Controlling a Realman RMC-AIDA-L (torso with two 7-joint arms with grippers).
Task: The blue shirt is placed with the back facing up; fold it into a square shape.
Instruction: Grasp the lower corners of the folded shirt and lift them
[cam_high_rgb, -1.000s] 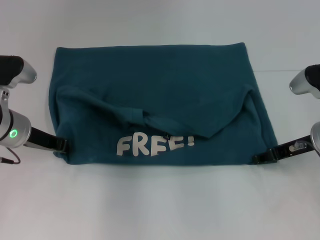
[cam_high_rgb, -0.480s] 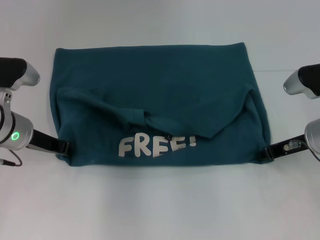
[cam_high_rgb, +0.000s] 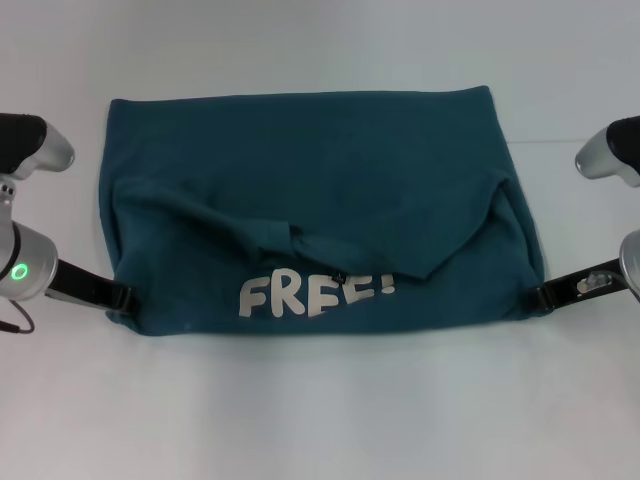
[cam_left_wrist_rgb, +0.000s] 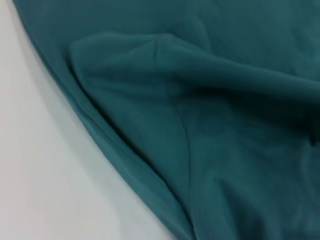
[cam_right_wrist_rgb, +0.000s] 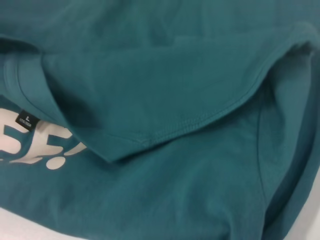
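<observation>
The blue shirt (cam_high_rgb: 310, 180) lies folded on the white table as a wide teal rectangle. Its sleeves are tucked inward, and a white "FREE!" print (cam_high_rgb: 315, 292) shows along the near edge. My left gripper (cam_high_rgb: 122, 297) rests low at the shirt's near left corner, touching the fabric edge. At the near right corner sits my right gripper (cam_high_rgb: 545, 296). The left wrist view shows a folded sleeve and the shirt's edge (cam_left_wrist_rgb: 125, 165) on the table. In the right wrist view there is a hemmed flap (cam_right_wrist_rgb: 165, 125), a small black label (cam_right_wrist_rgb: 28, 121) and part of the print.
White tabletop (cam_high_rgb: 320, 410) surrounds the shirt, with a broad bare strip on the near side. The arms' upper links stand at the far left (cam_high_rgb: 30, 145) and far right (cam_high_rgb: 615, 150) of the head view.
The right gripper has slid outward to the right, from under the shirt's corner to its edge. The near corners of the shirt have stayed in about the same place. The left gripper shifted slightly toward me.
</observation>
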